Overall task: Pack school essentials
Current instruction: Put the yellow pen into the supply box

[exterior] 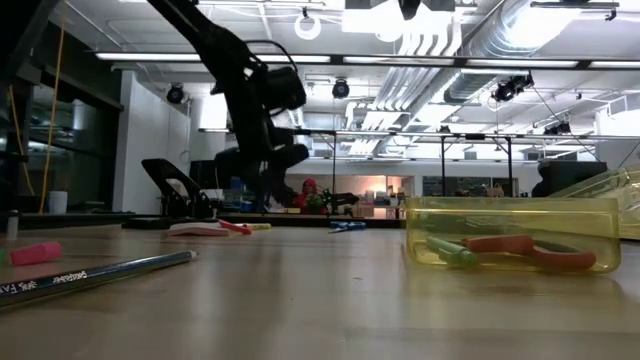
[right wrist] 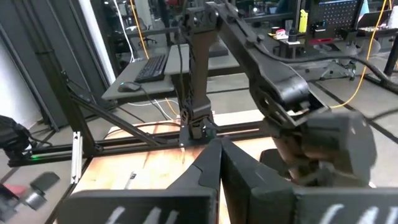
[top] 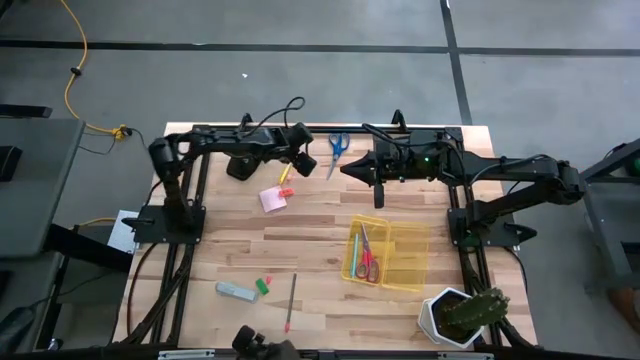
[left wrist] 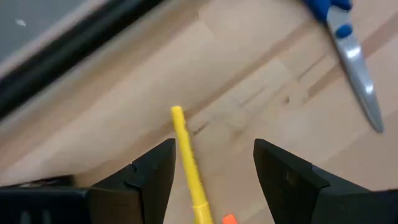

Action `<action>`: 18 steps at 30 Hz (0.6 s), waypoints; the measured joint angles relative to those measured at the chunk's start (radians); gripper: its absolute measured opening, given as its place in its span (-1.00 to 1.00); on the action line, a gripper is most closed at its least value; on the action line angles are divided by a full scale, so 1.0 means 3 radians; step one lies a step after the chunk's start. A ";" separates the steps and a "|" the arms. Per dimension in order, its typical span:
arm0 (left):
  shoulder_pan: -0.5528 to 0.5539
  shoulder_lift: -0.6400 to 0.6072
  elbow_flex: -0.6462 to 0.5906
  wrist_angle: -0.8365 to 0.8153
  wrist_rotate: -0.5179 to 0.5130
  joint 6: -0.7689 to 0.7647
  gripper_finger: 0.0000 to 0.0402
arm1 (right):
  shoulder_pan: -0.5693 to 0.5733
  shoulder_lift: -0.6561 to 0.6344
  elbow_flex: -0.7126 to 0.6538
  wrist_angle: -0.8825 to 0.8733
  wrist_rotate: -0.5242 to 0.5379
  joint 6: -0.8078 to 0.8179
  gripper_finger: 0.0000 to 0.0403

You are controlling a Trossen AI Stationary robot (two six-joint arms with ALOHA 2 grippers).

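1. Wooden planks make up the table top (top: 310, 245), which sits on a grey floor crossed by dark lines; at the low view's far side a workshop shows, with strip lights and ceiling ducts.
2. Lower left of the high view: a grey-blue block (top: 236, 291), a tiny green eraser (top: 262, 286) and a thin dark pencil (top: 291, 303) lie apart on the wood.
3. Upper left of centre: the left gripper (top: 292, 160) hangs with its jaws half open over the yellow marker (left wrist: 188, 163), which lies between the fingers without visibly touching them; the pink sticky-note pad (top: 272, 200) lies just below.
4. Upper centre: blue-handled scissors (top: 336, 150) lie on the table.
5. Right of these, the right gripper (top: 352, 169) is closed and holds nothing.
6. Centre right: a yellow tray (top: 410, 255) holds red-handled scissors (top: 368, 262) and probably a green pen.
7. Lower right: a potted cactus (top: 462, 315).
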 joint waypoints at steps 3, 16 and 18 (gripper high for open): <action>0.0048 0.0115 0.0022 -0.0055 0.0089 -0.0157 0.03 | 0.0000 0.0000 0.0000 -0.0003 0.0088 0.0044 -1.00; 0.0078 0.0414 0.0029 -0.0198 0.0314 -0.0435 -0.16 | 0.0000 0.0000 -0.0001 -0.0034 0.0139 0.0045 -1.00; 0.0074 0.0418 0.0028 -0.0193 0.0308 -0.0410 -0.30 | 0.0000 0.0000 0.0000 -0.0036 0.0139 0.0045 -1.00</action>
